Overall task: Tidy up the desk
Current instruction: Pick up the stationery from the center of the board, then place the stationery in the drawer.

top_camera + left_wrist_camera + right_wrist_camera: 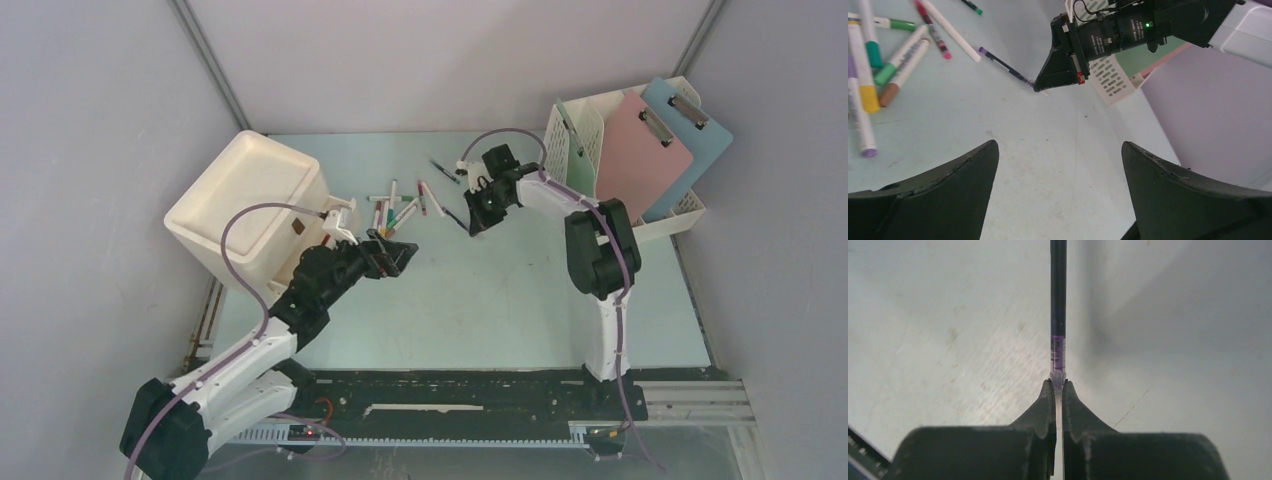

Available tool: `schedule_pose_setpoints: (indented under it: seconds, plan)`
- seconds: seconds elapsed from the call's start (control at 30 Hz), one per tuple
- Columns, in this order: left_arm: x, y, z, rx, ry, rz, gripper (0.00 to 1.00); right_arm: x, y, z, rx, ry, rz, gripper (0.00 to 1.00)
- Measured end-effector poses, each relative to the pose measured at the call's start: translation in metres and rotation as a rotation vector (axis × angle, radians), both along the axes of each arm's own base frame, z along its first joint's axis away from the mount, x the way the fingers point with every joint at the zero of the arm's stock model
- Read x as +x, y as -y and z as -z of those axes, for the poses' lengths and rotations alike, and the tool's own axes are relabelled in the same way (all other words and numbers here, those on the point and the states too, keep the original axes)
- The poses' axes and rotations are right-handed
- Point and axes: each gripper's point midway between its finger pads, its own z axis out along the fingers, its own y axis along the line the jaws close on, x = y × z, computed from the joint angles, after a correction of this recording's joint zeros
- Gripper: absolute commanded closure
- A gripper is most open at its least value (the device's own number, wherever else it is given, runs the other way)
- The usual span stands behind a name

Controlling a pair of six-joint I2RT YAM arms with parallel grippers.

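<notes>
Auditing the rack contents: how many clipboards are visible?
3, all in the white perforated file rack, far right: green clipboard leftmost, pink clipboard middle, blue clipboard rightmost. More may hide behind.

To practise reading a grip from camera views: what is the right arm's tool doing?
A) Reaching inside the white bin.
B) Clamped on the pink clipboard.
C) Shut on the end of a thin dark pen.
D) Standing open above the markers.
C: in the right wrist view the right tool pinches the clear tip of the purple-banded pen.
</notes>
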Motion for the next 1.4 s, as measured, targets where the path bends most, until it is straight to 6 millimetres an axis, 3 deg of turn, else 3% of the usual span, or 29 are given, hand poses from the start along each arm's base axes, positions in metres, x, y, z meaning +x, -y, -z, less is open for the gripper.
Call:
schedule_pose_setpoints:
  seconds: [0.5, 0.77, 0.93, 1.17, 1.4]
  plan:
    - [0.008, 0.037, -0.023, -0.269, -0.020, 0.082, 0.00, -0.085, -0.014, -0.093, 0.346, -0.060, -0.108, 1.00]
    - [0.018, 0.055, -0.021, -0.374, -0.071, 0.082, 0.00, -0.109, -0.034, -0.145, 0.531, -0.038, -0.236, 1.00]
    - [0.023, 0.064, -0.033, -0.419, -0.062, 0.083, 0.01, -0.122, -0.044, -0.158, 0.596, -0.061, -0.293, 1.00]
    - [0.027, 0.070, -0.040, -0.453, -0.068, 0.080, 0.17, -0.136, -0.052, -0.166, 0.638, -0.086, -0.345, 1.00]
    - [0.026, 0.071, -0.040, -0.472, -0.085, 0.082, 0.54, -0.143, -0.054, -0.176, 0.655, -0.072, -0.374, 1.00]
